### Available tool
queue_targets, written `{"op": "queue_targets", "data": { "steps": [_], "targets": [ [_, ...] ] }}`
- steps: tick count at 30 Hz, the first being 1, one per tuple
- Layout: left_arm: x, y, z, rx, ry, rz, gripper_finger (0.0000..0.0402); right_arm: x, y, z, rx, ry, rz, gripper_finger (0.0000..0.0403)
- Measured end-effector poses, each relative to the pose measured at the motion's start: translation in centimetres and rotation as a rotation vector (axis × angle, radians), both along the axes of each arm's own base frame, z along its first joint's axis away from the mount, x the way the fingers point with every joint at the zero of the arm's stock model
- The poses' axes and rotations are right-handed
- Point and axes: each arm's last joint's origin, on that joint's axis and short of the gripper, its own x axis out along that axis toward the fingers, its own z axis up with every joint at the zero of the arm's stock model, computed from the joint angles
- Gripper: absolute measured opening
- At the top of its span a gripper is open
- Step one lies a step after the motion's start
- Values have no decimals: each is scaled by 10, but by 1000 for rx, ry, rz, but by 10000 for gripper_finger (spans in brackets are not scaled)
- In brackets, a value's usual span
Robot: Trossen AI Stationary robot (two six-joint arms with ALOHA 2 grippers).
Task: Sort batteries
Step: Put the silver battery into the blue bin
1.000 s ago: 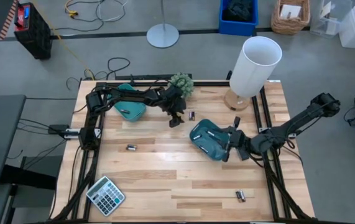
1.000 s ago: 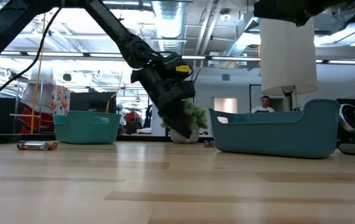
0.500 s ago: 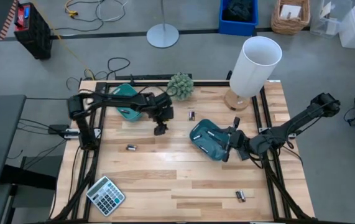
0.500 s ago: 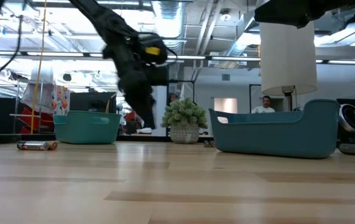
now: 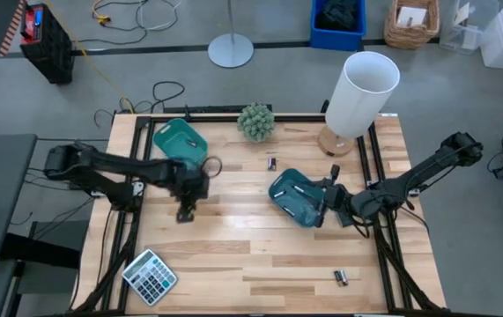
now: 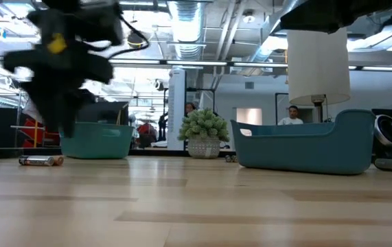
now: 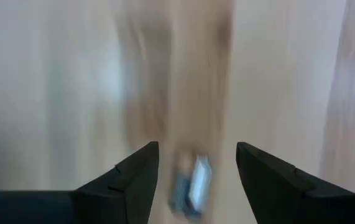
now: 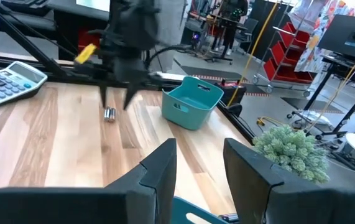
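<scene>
My left gripper [image 5: 185, 211] hangs open above a small battery [image 7: 189, 183] on the table's left-middle, one finger on each side of it, touching nothing. The same battery [image 6: 41, 160] lies flat on the wood in the low view, under the blurred gripper [image 6: 62, 127]. My right gripper [image 5: 324, 209] is part open above the right teal tray's [image 5: 293, 198] right rim. Other batteries lie near the plant [image 5: 271, 163] and by the near edge [image 5: 341, 277]. The left teal tray [image 5: 181, 141] stands near the far-left corner. My right gripper stands above the right tray's rim [image 8: 186, 213], and its fingers do not touch it.
A small potted plant [image 5: 255, 121] and a white-shaded lamp [image 5: 361, 88] stand along the far edge. A grey calculator [image 5: 150, 276] lies at the near-left corner. Bare wood spreads across the middle and the near side.
My left gripper has swept from beside the plant toward the table's left and near edges, ending above the battery at left-middle. The left tray, covered by the arm before, now shows almost whole.
</scene>
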Motion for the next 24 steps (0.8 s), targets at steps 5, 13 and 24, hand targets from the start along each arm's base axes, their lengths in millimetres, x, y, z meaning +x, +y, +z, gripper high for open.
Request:
{"op": "queue_targets", "data": {
  "steps": [5,13,24],
  "targets": [
    [-18,-34,-6,3,29,5,208,0,0,0,2,-1,0,150],
    [-25,-62,-8,96,13,-26,208,0,0,0,10,-8,0,150],
    [-34,-59,-26,133,41,27,208,-1,2,1,24,-21,8,150]
  ]
}}
